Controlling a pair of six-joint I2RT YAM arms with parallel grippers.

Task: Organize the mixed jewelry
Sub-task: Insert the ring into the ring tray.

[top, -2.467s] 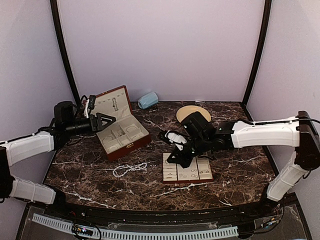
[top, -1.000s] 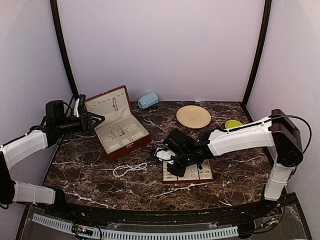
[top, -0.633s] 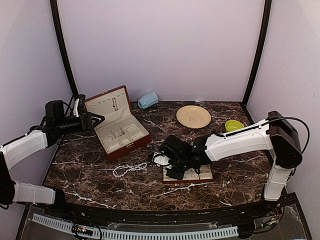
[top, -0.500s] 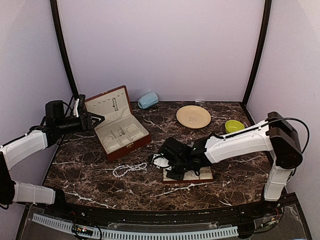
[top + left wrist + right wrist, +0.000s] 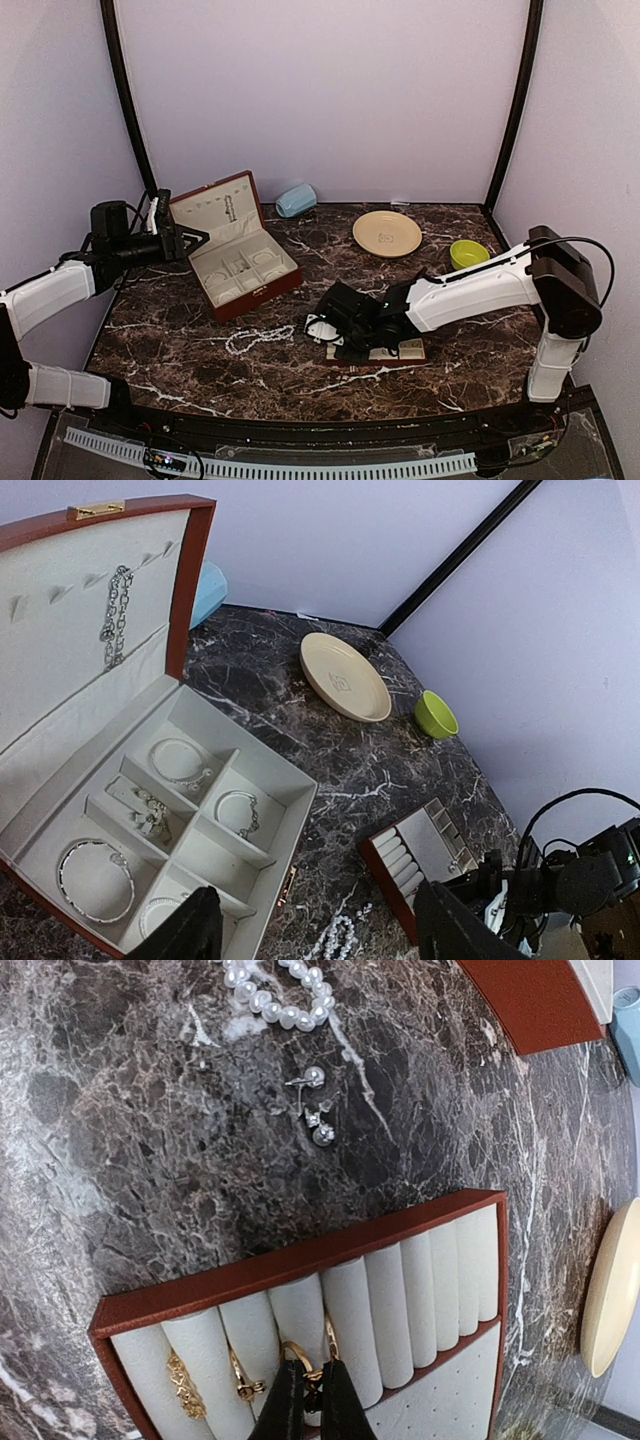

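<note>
**Near edge of counter: right hand down at the ring tray, left hand spread beside the box**

Nearest the arm bases, the slotted tray (image 5: 300,1260) lies flat on the marble counter (image 5: 120,1140), with cream rolls inside a red-brown rim. The right hand (image 5: 305,1388) is low over the tray's left end. Its fingers are drawn together with only a sliver between them, and the tips are against a gold ring (image 5: 296,1352) seated between two rolls. Whether the ring is pinched cannot be determined. Two other gold pieces (image 5: 180,1380) sit in neighbouring slots.

Just off the tray's left edge, two pearl earrings (image 5: 315,1110) lie on bare counter, clear of the tray. The pearl strand (image 5: 258,338) lies loose beyond them, between tray and box.

Farther back on the left, the red-brown box (image 5: 190,590) stands open with its lid raised. Bracelets (image 5: 95,878) lie in its compartments, and a chain (image 5: 115,605) hangs on the lid lining. The left hand (image 5: 317,920) hovers off the box's left side, fingers wide apart, nothing between them.

Toward the rear wall are a cream plate (image 5: 387,233), a green bowl (image 5: 466,252) to its right, and a pale blue object (image 5: 296,200) at the wall.
</note>
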